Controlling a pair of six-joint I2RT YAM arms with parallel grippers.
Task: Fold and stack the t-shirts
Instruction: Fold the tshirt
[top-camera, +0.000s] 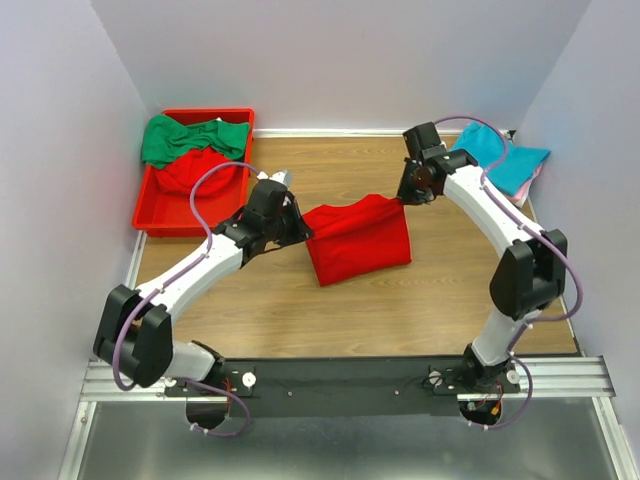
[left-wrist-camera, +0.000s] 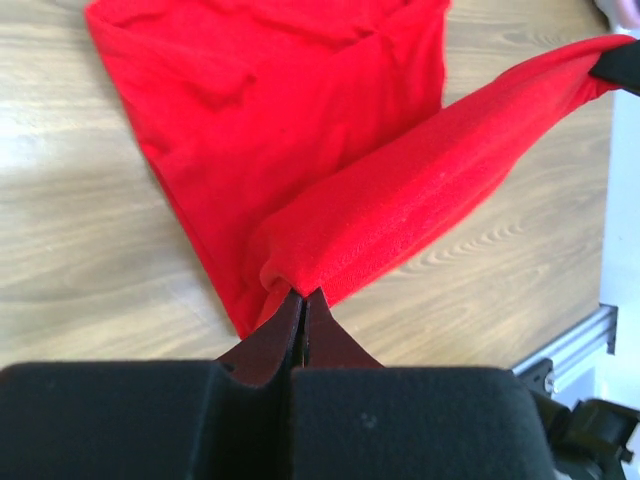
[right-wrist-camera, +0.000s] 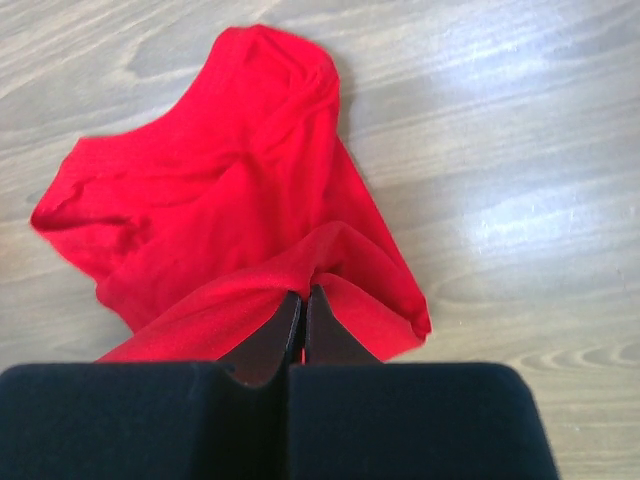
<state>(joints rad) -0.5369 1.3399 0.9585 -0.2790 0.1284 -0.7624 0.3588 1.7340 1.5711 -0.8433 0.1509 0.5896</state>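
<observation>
red t-shirt (top-camera: 358, 240) lies at the centre of the surface (top-camera: 250, 300), partly lifted. left hand (top-camera: 303, 232) is clamped tight on its 9 o'clock corner. right hand (top-camera: 402, 198) is clamped tight on its 3 o'clock corner.

the held edge runs taut between the hands, its long axis from 8 o'clock to 2 o'clock in the top view. the rest of the cloth hangs from it toward 6 o'clock and rests on the wood. each hand holds one end, so neither is nearer. judgement: the coming fold depends on both hands carrying that edge together and keeping it taut.

the left wrist view adds that the held edge is rolled into a thick tube, bunched at the jaws. the right wrist view adds a loose flap drooping beside its jaws and wrinkles in the body.

only the top view shows the folded teal t-shirt (top-camera: 500, 160) at 2 o'clock. it also shows the red bin (top-camera: 150, 215) at 10 o'clock, holding a green t-shirt (top-camera: 190, 138) over a second red t-shirt (top-camera: 195, 172). risk: bunched layers may fold crooked.
</observation>
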